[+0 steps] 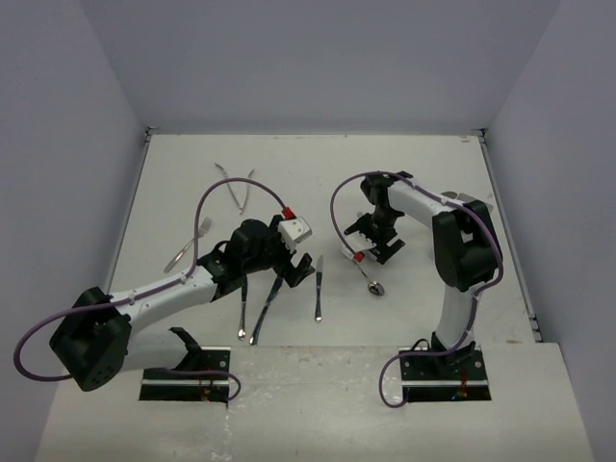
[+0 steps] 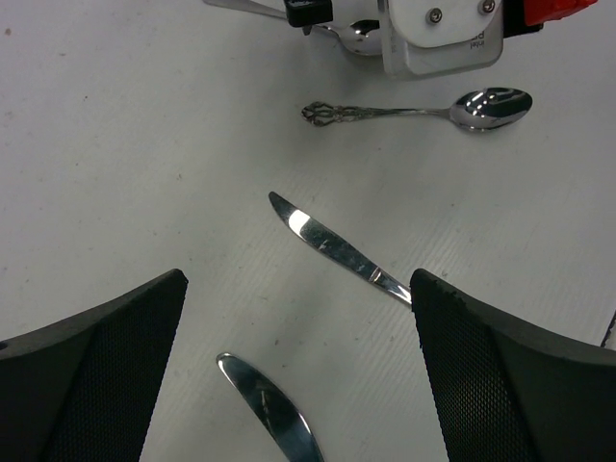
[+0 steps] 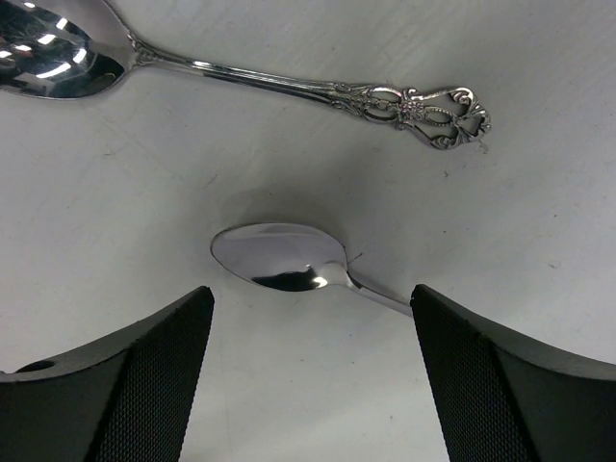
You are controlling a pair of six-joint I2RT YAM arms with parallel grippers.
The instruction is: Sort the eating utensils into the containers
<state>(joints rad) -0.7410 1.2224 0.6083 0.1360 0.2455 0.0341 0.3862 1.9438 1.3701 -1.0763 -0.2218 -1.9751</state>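
Observation:
My left gripper [image 1: 292,269] [image 2: 298,286] is open and empty, over the table. Two table knives lie in front of it: one [image 2: 337,252] runs under the right finger, the other [image 2: 274,409] lies between the fingers. An ornate-handled spoon [image 2: 423,109] [image 3: 289,82] [image 1: 371,279] lies beyond. My right gripper [image 1: 371,248] [image 3: 313,296] is open and empty, just above a plain spoon [image 3: 289,260] whose bowl sits ahead of the fingertips. A pale container [image 1: 474,204] shows partly behind the right arm.
A pair of open tongs lies at the back left and a fork [image 1: 183,252] lies left of the left arm. Two slim pieces [image 1: 252,313] and a knife [image 1: 318,289] lie near the front. Walls close the table on three sides.

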